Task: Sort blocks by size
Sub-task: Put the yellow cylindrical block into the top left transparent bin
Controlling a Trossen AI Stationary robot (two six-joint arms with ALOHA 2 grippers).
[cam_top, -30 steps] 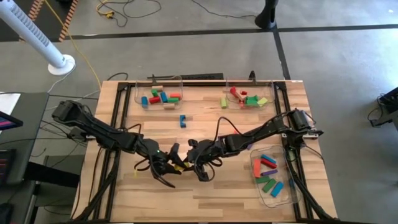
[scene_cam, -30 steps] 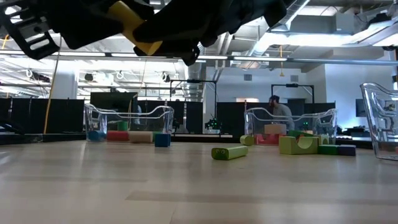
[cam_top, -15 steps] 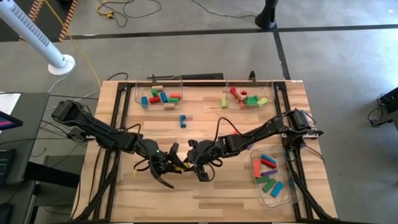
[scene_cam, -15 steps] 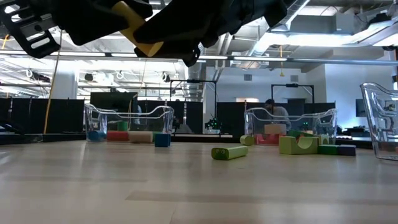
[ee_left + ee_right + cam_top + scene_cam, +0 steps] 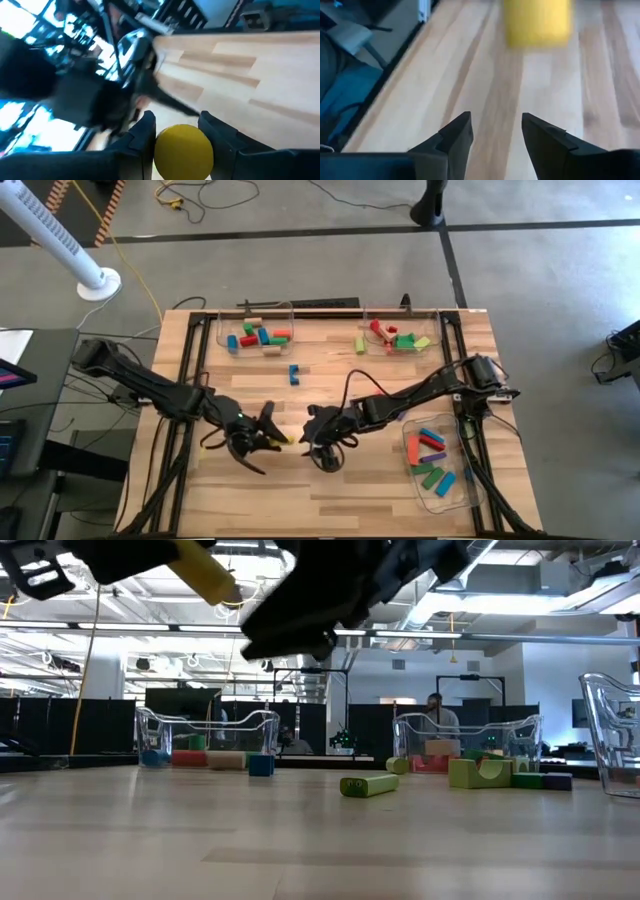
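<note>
Above the table's middle [image 5: 330,490], left gripper [image 5: 270,437] grips a yellow cylinder block [image 5: 183,150] between its fingers, clear of the wood. Right gripper [image 5: 495,132] just beside it, jaws released, holding nothing; the block [image 5: 537,22] sits ahead of them.

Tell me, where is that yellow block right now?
The yellow block is held off the table between the left gripper's fingers, near the table's front middle in the high view, with the open right gripper empty just beside it.
</note>
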